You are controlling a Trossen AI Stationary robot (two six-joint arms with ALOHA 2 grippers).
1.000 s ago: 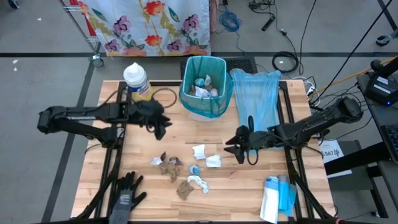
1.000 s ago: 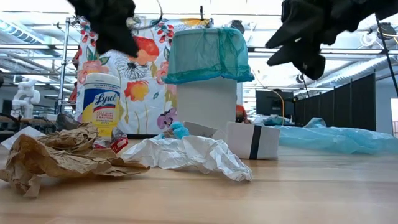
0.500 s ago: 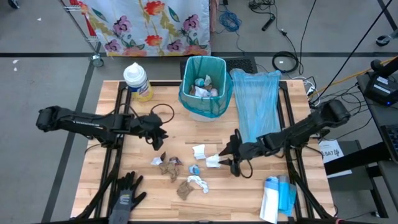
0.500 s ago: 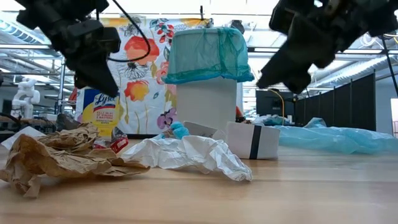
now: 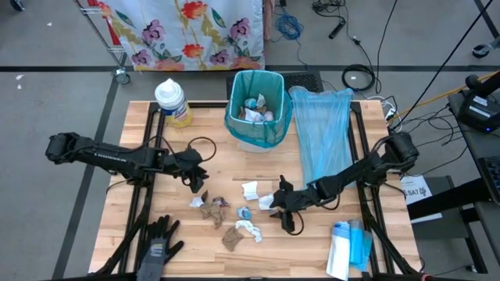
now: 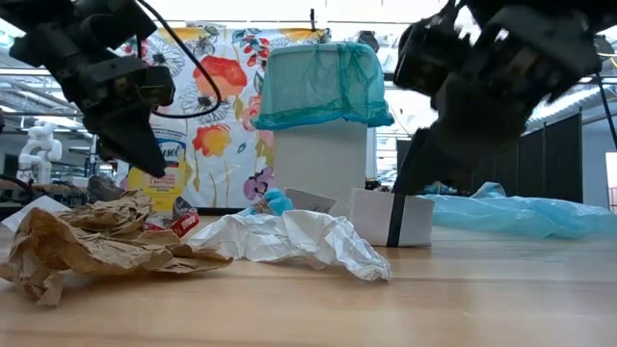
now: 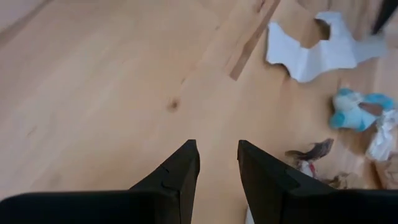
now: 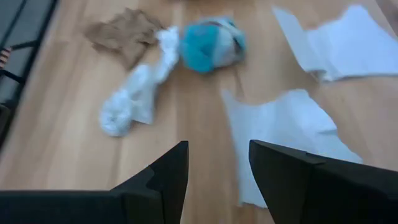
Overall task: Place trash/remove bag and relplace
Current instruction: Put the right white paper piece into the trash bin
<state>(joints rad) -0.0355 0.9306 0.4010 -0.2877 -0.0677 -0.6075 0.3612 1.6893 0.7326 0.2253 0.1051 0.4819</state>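
Around the centre of the surface [image 5: 141, 211], trash [image 5: 234, 218] lies loose. Right gripper [image 5: 280, 204], fingers spread and empty, hovers beside a white scrap [image 5: 268, 201]; left gripper [image 5: 199, 178], parted and empty, hangs above brown wads [image 5: 211, 208]. Beyond stands the lined bin [image 5: 258, 109]. Collecting step: next, descend, pinch, carry binward.

Wooden table [image 5: 180, 226], light plank top on a dark frame. Upper centre: white bin [image 5: 257, 117] with teal liner. Upper left: wipes canister [image 5: 171, 101]. Right: flattened blue bag [image 5: 322, 129]. Centre: scattered trash [image 5: 234, 211]. Lower left: black glove [image 5: 158, 243]. Lower right: what appears to be a bag roll [image 5: 349, 246].
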